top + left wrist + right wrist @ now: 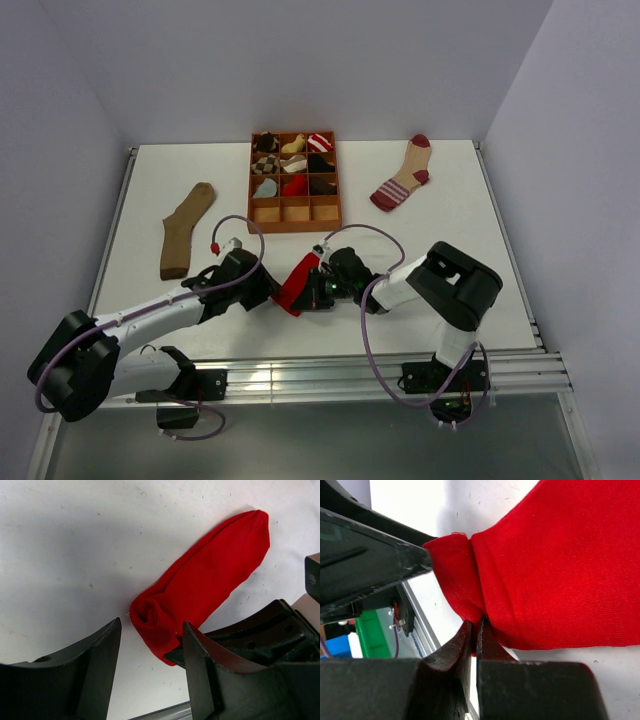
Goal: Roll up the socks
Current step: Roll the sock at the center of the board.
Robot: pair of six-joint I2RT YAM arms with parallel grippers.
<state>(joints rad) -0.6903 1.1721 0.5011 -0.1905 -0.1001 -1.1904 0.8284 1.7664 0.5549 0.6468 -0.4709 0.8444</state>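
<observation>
A red sock [297, 283] lies near the table's front edge, its near end curled into a small roll [152, 615]. My right gripper [475, 626] is shut on the fabric beside that roll. My left gripper [150, 647] is open, and the rolled end sits just beyond its fingertips, touching neither finger [102, 665]. In the top view the left gripper [268, 292] and the right gripper [313, 291] flank the sock. A plain brown sock [186, 230] lies flat at the left. A beige sock with maroon stripes [404, 176] lies flat at the back right.
An orange compartment tray [296, 228] stands at the back centre with several small sock bundles in it; its front row holds nothing. The table's metal front rail [330, 372] runs close in front of both grippers.
</observation>
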